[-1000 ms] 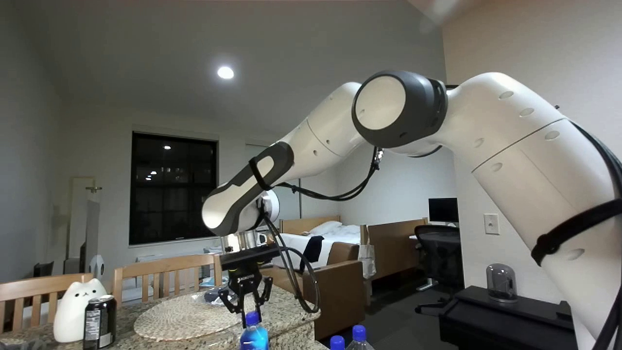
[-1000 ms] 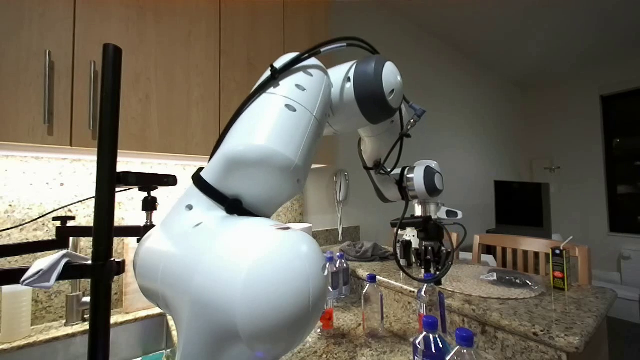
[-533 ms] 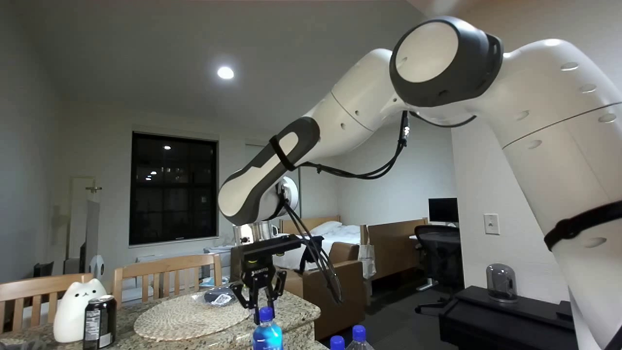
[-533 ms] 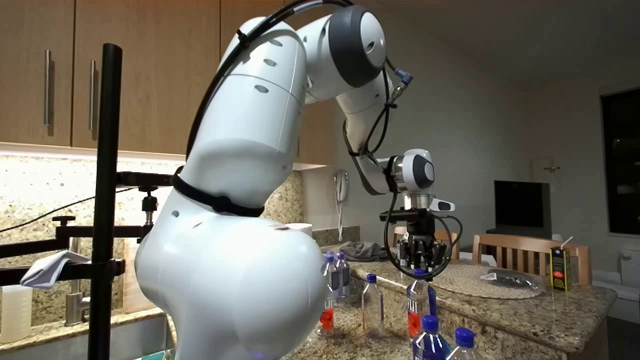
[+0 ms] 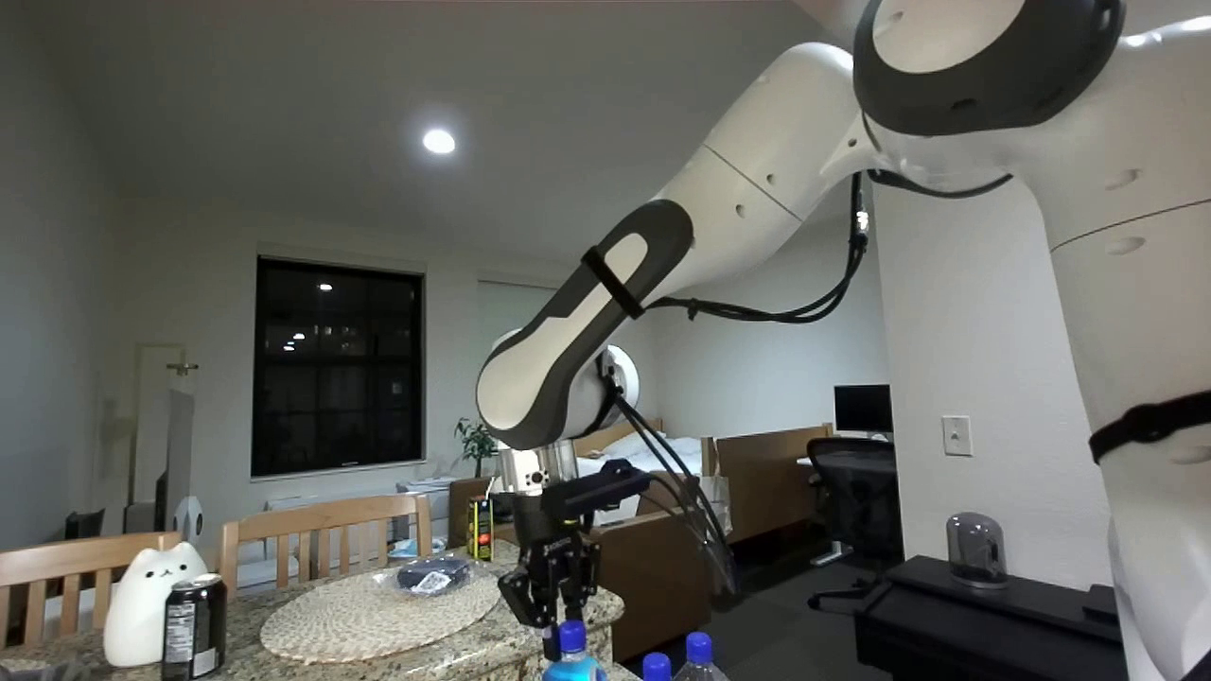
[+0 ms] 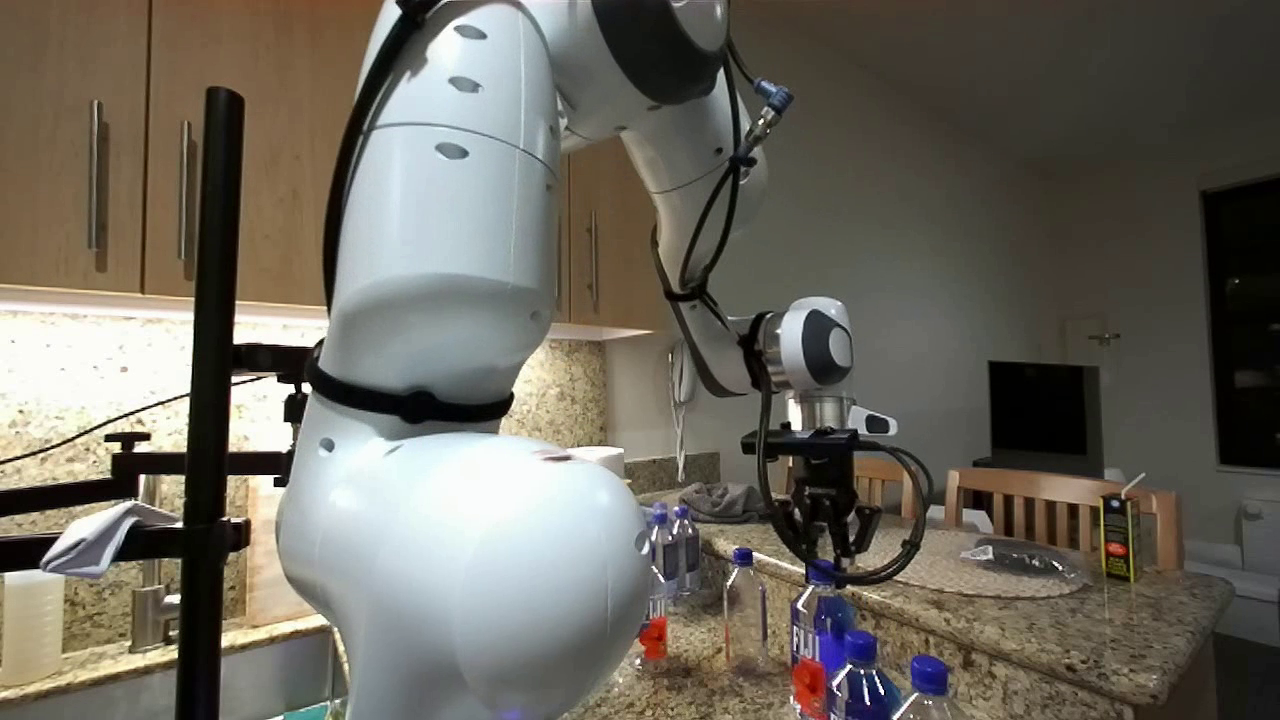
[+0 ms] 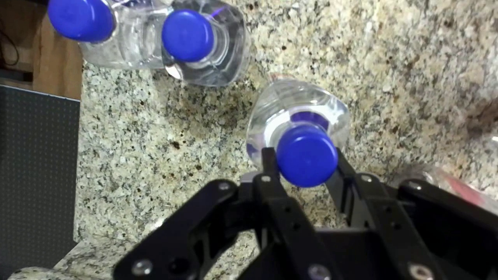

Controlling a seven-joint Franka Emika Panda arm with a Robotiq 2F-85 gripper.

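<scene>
My pincer [image 7: 305,155] is standing narrow, its fingers [image 7: 269,156] pressing on both sides of a blue cap [image 7: 307,161], so I am holding the water bottle [image 7: 297,105] from above by its top. That much of the work I am counting as done: the cap is sitting between the tips and the bottle is pointing roughly upright over the granite counter [image 7: 128,155]. In an exterior view it is showing in front of the raised ledge [image 6: 1130,625], its FIJI label [image 6: 803,643] facing partly outward. Its base is hiding from me, so I am not saying whether it is touching the counter or hanging clear of it. The letting-go is what I am judging left, for no gap is showing between tips and cap. A nearer bottle [image 7: 206,42] is standing close to mine but apart from it, and a farther bottle [image 7: 103,27] is standing beyond that; both are wearing caps, and neither is sitting in my grip.
</scene>
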